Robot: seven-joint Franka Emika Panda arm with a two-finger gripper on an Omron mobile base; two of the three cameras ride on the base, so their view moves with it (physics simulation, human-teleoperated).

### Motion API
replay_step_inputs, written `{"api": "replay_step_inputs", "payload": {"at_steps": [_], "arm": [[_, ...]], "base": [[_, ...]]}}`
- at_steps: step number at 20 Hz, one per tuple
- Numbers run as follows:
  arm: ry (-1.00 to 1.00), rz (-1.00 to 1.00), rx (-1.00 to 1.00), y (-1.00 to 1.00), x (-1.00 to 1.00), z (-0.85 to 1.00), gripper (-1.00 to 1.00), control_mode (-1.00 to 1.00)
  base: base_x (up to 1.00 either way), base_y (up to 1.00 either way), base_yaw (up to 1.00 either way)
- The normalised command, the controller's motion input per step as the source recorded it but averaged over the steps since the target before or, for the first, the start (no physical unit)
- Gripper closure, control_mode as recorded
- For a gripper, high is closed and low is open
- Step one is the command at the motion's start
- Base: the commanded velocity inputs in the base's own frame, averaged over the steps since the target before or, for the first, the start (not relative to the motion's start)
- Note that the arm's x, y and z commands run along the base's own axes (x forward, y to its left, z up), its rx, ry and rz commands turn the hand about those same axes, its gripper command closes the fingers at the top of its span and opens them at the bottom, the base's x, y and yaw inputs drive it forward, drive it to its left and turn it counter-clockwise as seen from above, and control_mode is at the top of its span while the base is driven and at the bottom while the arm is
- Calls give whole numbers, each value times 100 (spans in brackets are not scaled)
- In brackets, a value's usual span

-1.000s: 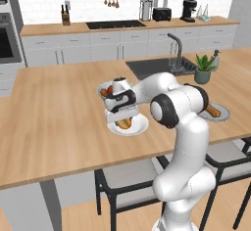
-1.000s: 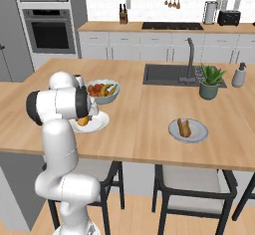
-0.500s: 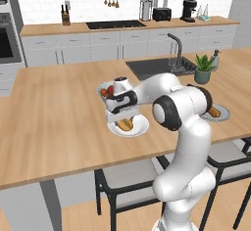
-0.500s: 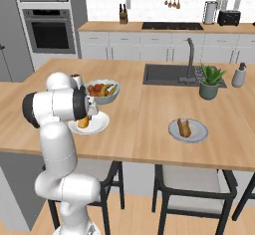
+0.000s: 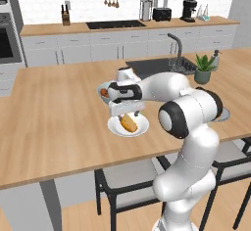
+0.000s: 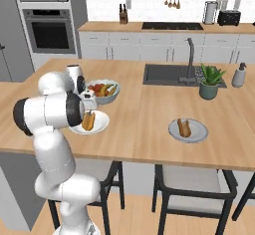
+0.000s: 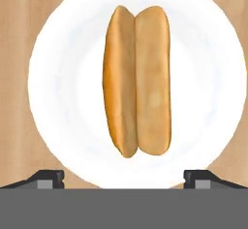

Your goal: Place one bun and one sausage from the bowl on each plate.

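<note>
My gripper (image 7: 123, 179) hangs open just above a small white plate (image 7: 53, 92), with nothing between its fingertips (image 7: 48, 178). On that plate an orange-tan bun (image 7: 117, 87) and a paler pinkish-tan sausage (image 7: 153, 82) lie side by side, touching. From the base, the gripper (image 5: 126, 111) (image 6: 89, 107) stands over the same plate (image 5: 141, 128) (image 6: 101, 125) near the counter's front edge. A second plate (image 6: 199, 132) to the right holds another bun-and-sausage pair (image 6: 184, 127). The bowl is in view.
A pale bowl of colourful fruit (image 6: 103, 91) (image 5: 103, 92) stands just behind the near plate, close to my hand. Further back are a sink with a faucet (image 6: 189, 59) and a potted plant (image 6: 210, 79). Stools stand under the counter's front edge.
The jaws have spread wider over the near plate. The hand has risen away from the plate, and the food on the plate lies still.
</note>
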Motion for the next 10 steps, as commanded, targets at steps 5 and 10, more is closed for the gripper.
{"api": "replay_step_inputs", "payload": {"at_steps": [5, 10], "arm": [[2, -11, 4, -89, -97, 24, -100, -100], [-5, -8, 2, -64, -100, 12, -100, -100]], "base": [[0, 0, 0], [0, 0, 0]]}}
